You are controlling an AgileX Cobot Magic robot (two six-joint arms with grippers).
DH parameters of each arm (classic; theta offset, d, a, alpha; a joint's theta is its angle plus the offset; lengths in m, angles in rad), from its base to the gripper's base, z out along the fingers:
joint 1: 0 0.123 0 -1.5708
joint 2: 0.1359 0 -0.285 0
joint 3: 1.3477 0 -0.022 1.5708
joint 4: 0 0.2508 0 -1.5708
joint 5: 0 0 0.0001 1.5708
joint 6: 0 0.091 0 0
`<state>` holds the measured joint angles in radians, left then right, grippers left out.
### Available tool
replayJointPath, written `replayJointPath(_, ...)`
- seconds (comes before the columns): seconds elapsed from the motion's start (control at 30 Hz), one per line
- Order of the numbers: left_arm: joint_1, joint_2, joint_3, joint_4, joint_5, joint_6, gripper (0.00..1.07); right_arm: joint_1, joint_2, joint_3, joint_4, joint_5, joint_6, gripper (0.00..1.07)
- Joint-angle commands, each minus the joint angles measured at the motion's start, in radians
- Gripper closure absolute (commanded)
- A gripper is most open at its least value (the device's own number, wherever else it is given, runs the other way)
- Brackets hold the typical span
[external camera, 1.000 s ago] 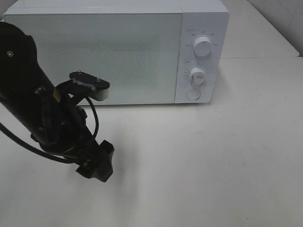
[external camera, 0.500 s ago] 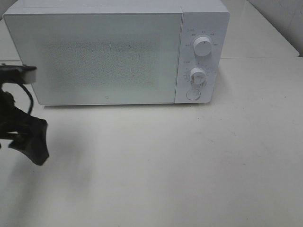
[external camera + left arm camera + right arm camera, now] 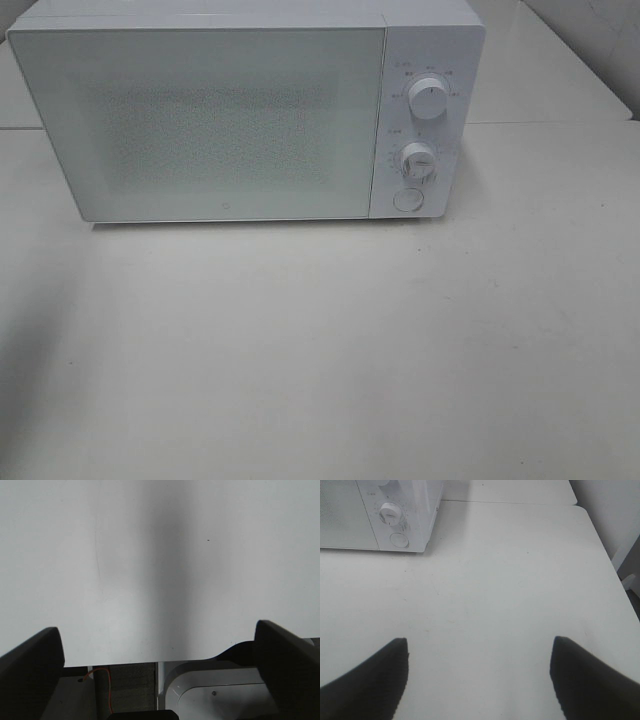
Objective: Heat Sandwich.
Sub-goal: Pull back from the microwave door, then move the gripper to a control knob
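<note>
The sandwich is not in any view. A white microwave [image 3: 220,120] stands at the back of the table with its door closed; its knob panel [image 3: 395,515] also shows in the right wrist view. My left gripper [image 3: 157,630] is open over bare white table near an edge, with nothing between its fingers. My right gripper [image 3: 480,640] is open too and empty, hovering over the table to the right of the microwave. Neither arm appears in the exterior high view.
Two dials [image 3: 428,98] and a round button [image 3: 407,200] sit on the microwave's right panel. The white table [image 3: 350,340] stretches in front of it. A table edge, a white base [image 3: 220,695] and an orange wire [image 3: 102,680] show in the left wrist view.
The left arm, which stood in front of the microwave door, has swung off to the left and out of the exterior high view. The microwave has not moved.
</note>
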<state>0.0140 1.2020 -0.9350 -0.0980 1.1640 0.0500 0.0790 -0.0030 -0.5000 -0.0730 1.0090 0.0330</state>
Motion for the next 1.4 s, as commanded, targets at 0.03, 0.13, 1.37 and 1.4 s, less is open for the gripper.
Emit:
replayJointPath(0.03, 0.008, -0.055, 0.002, 0.0, 0.031, -0.008, 0.08, -0.007, -0.026, 0.002, 0.003, -0.012, 0.001, 0.32)
replayJointPath(0.13, 0.008, -0.15, 0.002, 0.013, 0.068, -0.008, 0.08, -0.007, -0.026, 0.002, 0.003, -0.012, 0.001, 0.32)
replayJointPath(1.37, 0.008, -1.156, 0.419, 0.074, -0.097, -0.026, 0.08, -0.007, -0.026, 0.002, 0.003, -0.012, 0.001, 0.32)
replayJointPath(1.4, 0.008, -1.181, 0.419, 0.074, -0.097, -0.026, 0.08, -0.007, -0.026, 0.002, 0.003, -0.012, 0.001, 0.32)
